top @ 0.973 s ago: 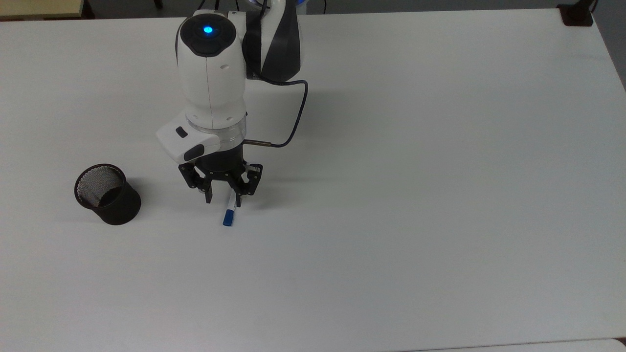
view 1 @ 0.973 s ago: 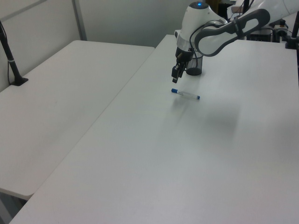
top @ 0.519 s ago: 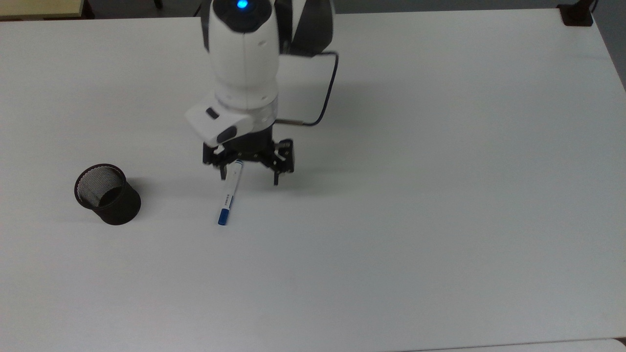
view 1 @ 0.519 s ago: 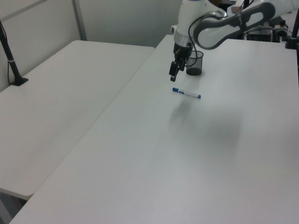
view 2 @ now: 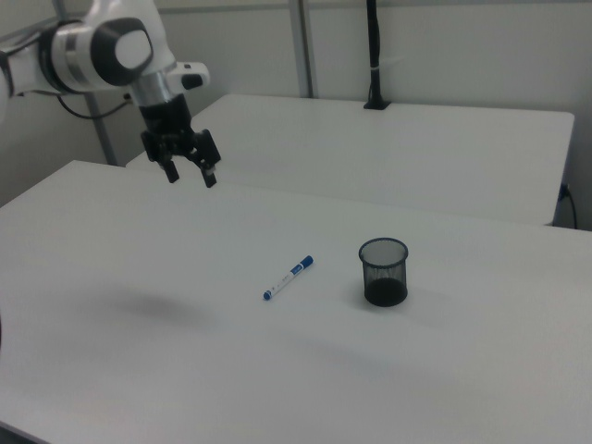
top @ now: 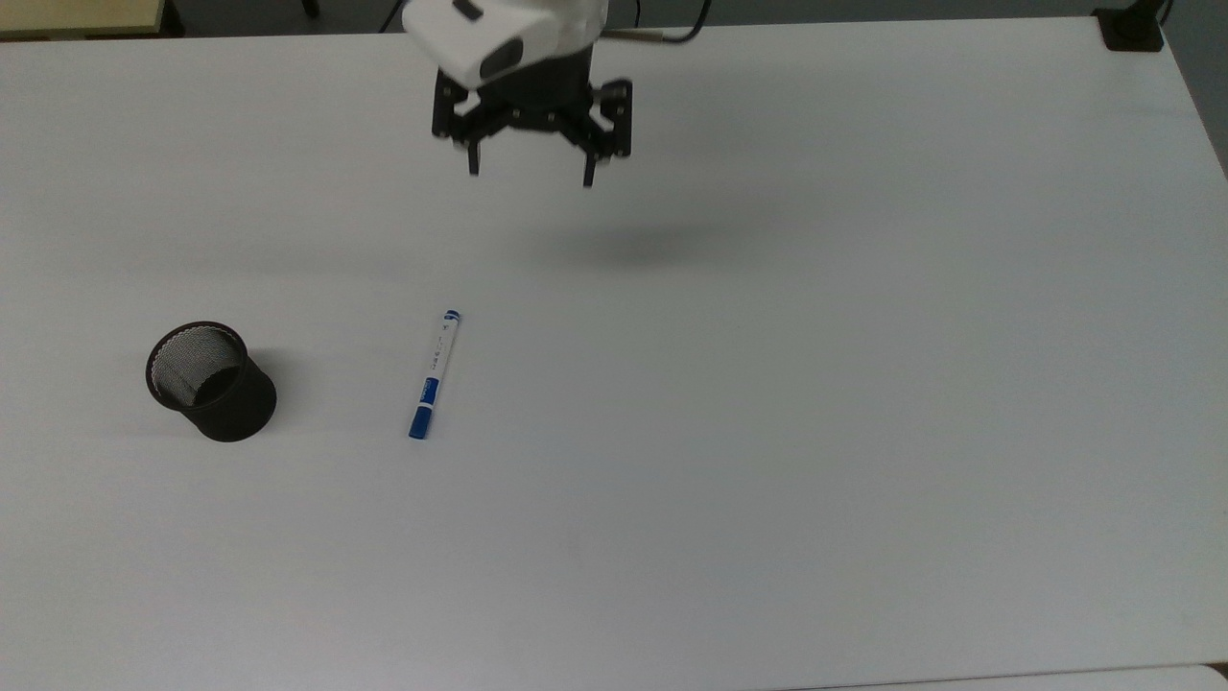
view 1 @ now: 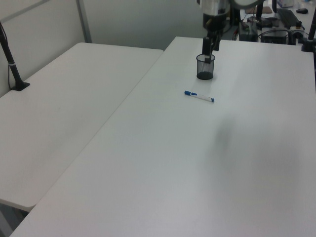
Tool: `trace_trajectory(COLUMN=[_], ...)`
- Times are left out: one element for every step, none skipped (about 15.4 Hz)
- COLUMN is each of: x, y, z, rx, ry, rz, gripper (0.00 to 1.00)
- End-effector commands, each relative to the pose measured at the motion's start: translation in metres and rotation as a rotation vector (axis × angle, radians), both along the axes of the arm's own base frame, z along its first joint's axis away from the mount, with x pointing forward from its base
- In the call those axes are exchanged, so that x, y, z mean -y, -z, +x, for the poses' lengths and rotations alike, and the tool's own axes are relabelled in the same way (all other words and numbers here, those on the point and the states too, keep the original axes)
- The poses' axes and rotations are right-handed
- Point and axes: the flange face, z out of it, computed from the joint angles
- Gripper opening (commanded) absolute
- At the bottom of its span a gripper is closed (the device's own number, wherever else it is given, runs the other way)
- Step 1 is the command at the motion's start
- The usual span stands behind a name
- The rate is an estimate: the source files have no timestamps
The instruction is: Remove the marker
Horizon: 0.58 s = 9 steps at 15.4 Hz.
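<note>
**Marker lies flat on the surface, pincer raised and holding nothing**

The marker lies flat on the white surface, outside the black mesh cup. In the top view it is to the right of the cup, near it but not touching. Its blue cap points toward the bottom edge of the top view, and its small blue tip points toward the upper edge. The barrel is a little tilted, so the cap end is slightly more to the top view's left than the tip end. In the right view the marker is to the left of the cup, with the cap end nearer to the cup.

The cup stands upright, and its open mouth shows the mesh inside.

The pincer hangs high above the surface, well apart from the marker, near the upper edge of the top view. Its two fingers are spread wide, with nothing between them. In the right view the pincer points downward at the end of the white arm. A soft shadow lies on the surface below it.
</note>
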Motion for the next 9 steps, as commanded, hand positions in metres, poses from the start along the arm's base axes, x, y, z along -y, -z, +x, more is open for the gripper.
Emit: trace_trajectory(x=[-0.001, -0.001, 0.000, 0.005, 0.008, 0.012, 0.017, 0.020, 0.019], y=[-0.029, -0.036, -0.037, -0.038, -0.042, -0.046, -0.049, -0.049, -0.048], z=[-0.042, -0.053, -0.062, -0.069, -0.074, -0.076, -0.076, -0.075, -0.074], rx=[-0.047, -0.046, -0.050, -0.050, -0.047, -0.043, -0.037, -0.035, -0.037], ry=[0.023, 0.025, 0.025, 0.031, 0.034, 0.036, 0.041, 0.044, 0.044], rz=[0.020, 0.034, 0.039, 0.039, 0.040, 0.041, 0.041, 0.042, 0.042], gripper=[1.00, 1.00, 1.00, 1.00, 1.00, 1.00, 1.00, 1.00, 1.00])
